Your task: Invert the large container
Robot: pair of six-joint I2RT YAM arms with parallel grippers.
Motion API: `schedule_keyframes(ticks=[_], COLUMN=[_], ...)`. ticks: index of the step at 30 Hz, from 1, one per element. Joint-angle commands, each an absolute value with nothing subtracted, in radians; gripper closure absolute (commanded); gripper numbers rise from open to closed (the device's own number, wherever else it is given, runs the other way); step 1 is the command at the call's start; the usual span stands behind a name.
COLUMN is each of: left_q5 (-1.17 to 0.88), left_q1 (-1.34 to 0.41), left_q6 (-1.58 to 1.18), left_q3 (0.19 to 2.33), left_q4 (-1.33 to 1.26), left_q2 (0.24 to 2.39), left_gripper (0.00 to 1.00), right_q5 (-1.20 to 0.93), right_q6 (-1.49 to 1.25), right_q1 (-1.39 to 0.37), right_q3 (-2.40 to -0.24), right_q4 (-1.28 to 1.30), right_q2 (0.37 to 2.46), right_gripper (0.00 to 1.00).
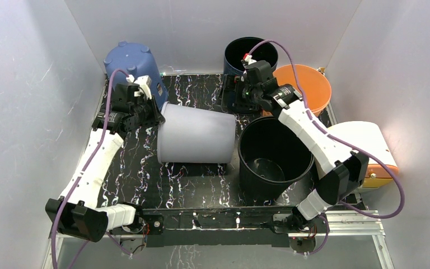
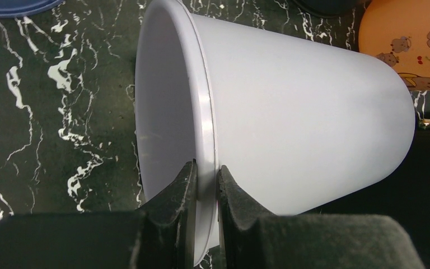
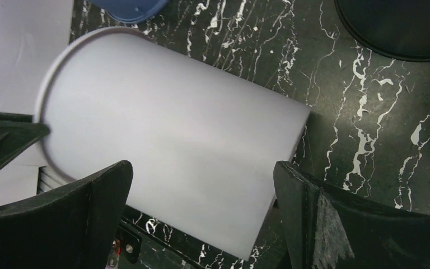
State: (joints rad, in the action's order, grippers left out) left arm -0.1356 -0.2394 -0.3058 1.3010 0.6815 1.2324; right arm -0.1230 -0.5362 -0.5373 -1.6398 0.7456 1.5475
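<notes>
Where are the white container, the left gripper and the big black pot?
white container (image 1: 196, 140), top view, middle of its side wall.
left gripper (image 2: 206, 168), left wrist view, between its fingertips, on the rim.
big black pot (image 1: 269, 143), top view, inner wall.

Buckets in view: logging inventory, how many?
5: white bucket on its side, centre; black bucket right of it; overturned blue bucket back left; dark bucket back centre; orange bucket back right. Others may be hidden.

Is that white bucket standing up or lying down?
Lying on its side. The white bucket has its open mouth facing the left arm and its base facing right; the left jaws pinch its rim.
</notes>
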Motion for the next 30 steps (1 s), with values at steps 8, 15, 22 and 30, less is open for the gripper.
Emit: schedule_keyframes(ticks=[8,15,22,30], left_q5=[-0.118,-0.118,-0.169,-0.382], left_q1=[-0.18,-0.179,-0.178,-0.177], left_q6=[-0.296,-0.301,-0.309,-0.376], left_q3=[1.216,1.164,1.119,1.114], left_q4=[0.787,0.777,0.73,0.608], left_q2=[1.137,1.134,1.146,1.201], left_gripper=[1.0,1.0,1.0,1.0], right_q5=[-0.123,-0.319,-0.382,-0.481], right_q6=[-0.592,-0.685,-0.727,-0.668], right_q1=[-0.535,-0.535,-0.537,-0.537], right_q3=[-1.633,-1.489,-1.441,-1.571], right_q4=[0.778,0.617,0.504,0.548], right_q2=[1.649,1.594,1.514,1.509], right_gripper=[0.02,0.03,0.05,0.05])
